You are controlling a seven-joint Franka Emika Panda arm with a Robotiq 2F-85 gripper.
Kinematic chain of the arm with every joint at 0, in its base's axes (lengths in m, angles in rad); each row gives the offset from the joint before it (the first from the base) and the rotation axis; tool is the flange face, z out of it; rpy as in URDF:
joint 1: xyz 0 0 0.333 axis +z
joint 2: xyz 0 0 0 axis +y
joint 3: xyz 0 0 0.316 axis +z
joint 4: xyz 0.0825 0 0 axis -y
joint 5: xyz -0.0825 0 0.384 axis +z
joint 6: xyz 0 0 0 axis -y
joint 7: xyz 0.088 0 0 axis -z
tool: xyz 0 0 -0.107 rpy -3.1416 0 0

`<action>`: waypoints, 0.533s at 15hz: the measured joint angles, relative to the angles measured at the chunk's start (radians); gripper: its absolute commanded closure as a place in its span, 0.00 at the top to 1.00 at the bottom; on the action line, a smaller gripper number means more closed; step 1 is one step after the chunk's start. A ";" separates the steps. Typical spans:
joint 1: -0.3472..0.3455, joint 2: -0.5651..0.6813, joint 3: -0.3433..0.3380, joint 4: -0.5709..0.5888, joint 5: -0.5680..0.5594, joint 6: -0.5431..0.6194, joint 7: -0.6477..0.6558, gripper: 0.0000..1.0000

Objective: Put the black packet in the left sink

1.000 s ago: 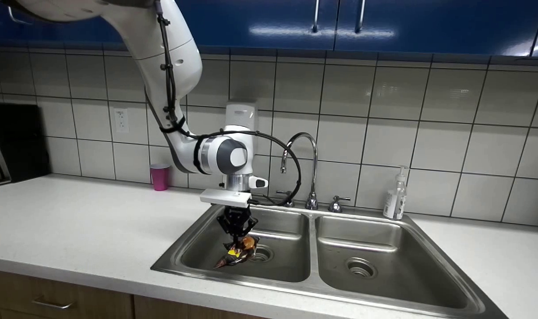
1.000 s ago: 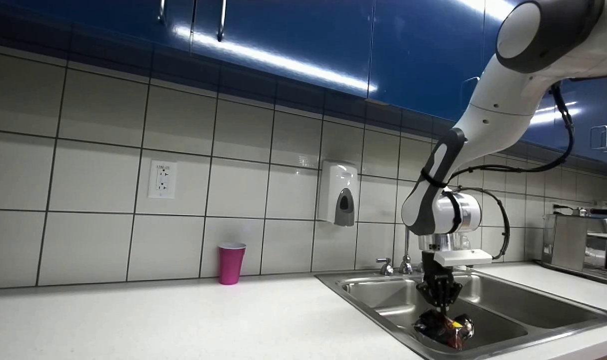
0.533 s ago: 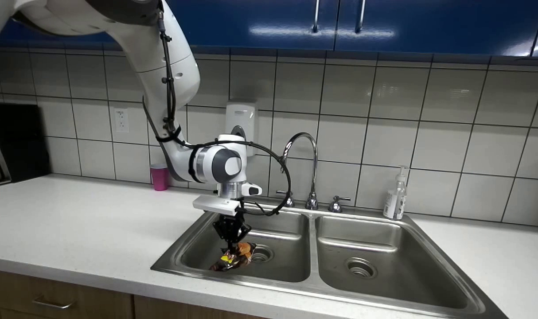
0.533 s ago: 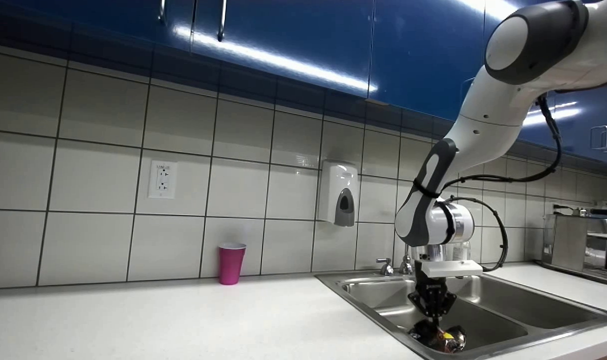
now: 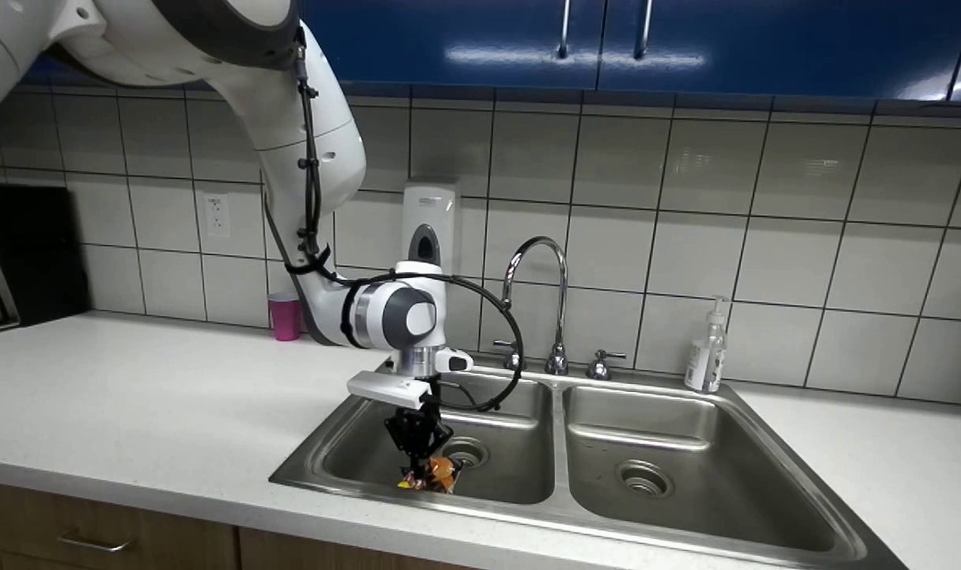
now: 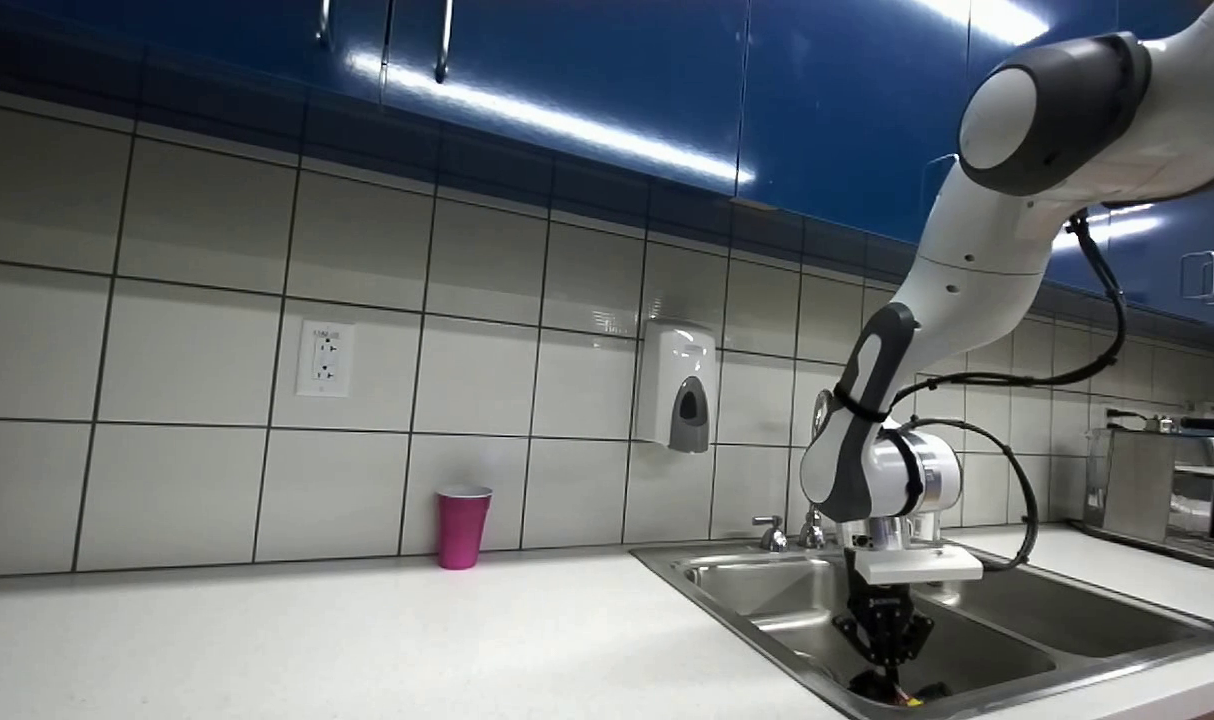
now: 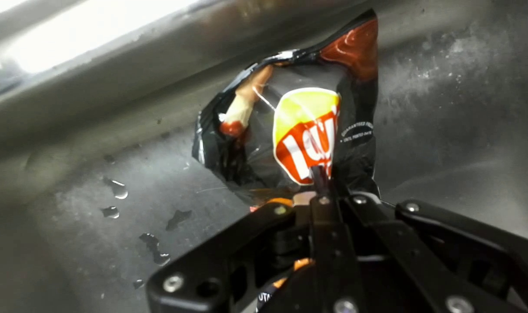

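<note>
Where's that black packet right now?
In an exterior view, the black packet is inside the left sink, pinched by the gripper, appearing just below and left of the drain.

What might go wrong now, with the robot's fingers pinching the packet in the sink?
First, the packet may get wet: water drops lie near it. Second, the fingers pinch its crinkly wrapper, which might snag or tear when they open. Third, they reach deep into the left sink, so pushing lower could squash the packet against the bottom.
</note>
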 measured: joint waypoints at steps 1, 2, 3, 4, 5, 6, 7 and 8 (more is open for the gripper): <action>-0.001 0.009 -0.001 0.000 0.000 0.007 0.003 0.00; -0.002 0.017 -0.002 0.000 0.000 0.015 0.005 0.00; -0.002 0.024 -0.003 0.000 0.001 0.023 0.009 0.00; -0.002 0.030 -0.004 0.000 0.001 0.030 0.012 0.00; -0.002 0.034 -0.004 0.000 0.001 0.035 0.014 0.00; -0.002 0.036 -0.005 0.000 0.001 0.039 0.017 0.00; -0.002 0.037 -0.005 0.000 0.001 0.041 0.018 0.00; -0.002 0.037 -0.006 0.000 0.001 0.044 0.019 0.00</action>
